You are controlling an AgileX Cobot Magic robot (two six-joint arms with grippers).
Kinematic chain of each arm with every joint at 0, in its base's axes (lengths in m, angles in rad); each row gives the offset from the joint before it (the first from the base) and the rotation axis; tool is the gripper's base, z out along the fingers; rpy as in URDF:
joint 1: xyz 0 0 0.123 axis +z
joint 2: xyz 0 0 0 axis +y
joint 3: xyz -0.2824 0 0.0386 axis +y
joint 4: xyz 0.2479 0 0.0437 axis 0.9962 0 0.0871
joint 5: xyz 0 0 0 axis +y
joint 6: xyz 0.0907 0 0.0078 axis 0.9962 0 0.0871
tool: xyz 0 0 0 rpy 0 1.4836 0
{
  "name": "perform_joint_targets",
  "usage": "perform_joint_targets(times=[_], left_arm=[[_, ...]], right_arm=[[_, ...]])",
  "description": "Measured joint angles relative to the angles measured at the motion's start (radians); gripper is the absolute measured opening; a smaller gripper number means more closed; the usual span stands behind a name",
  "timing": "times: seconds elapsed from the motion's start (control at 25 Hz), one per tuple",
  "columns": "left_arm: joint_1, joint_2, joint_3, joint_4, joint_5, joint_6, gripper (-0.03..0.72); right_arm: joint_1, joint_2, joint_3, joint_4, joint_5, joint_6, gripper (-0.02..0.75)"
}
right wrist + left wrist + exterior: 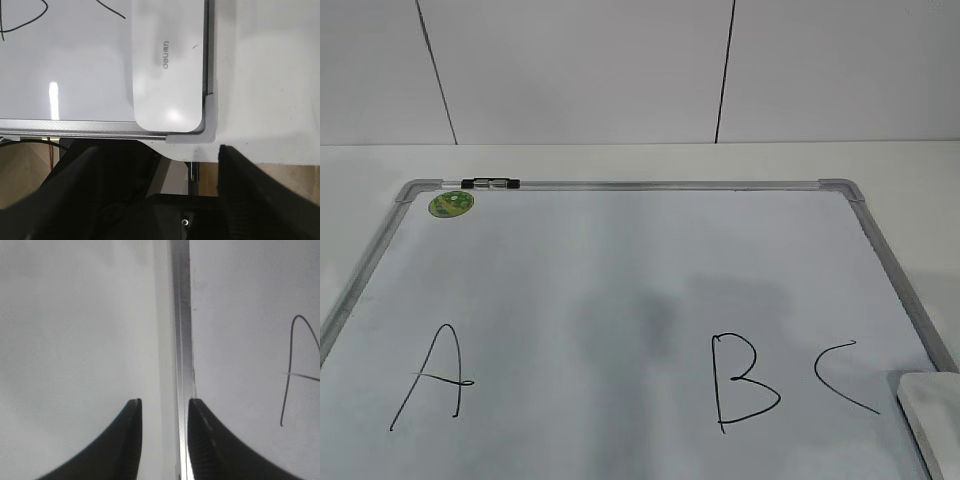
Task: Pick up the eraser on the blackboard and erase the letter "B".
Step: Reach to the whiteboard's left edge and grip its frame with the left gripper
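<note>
From the exterior view I read A, B and C in black on the board, with a green sticker at its far left corner; the eraser lies at the near right edge, and neither arm shows. On the left wrist view, my left gripper hangs released and empty over the frame, the A off to its right. On the right wrist view, my right gripper is spread wide, holding nothing; the eraser, lettered "deli" plus unclear marks, sits just ahead in the board's corner.

Open board above corner eraser
</note>
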State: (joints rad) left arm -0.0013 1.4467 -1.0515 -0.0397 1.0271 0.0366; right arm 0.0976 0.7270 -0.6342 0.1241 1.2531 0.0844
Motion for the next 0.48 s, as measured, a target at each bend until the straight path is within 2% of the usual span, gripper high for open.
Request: perform_joint_targets(times=[0.2, 0.48], left_arm=[[0.000, 0.153, -0.052, -0.060, -0.037, 0.035, 0.239], [0.000, 0.285, -0.066, -0.075, -0.142, 0.050, 0.239]], right_arm=[[0.000, 0.007, 0.000, 0.000, -0.002, 0.000, 0.551], [0.000, 0.007, 0.000, 0.000, -0.002, 0.001, 0.551]])
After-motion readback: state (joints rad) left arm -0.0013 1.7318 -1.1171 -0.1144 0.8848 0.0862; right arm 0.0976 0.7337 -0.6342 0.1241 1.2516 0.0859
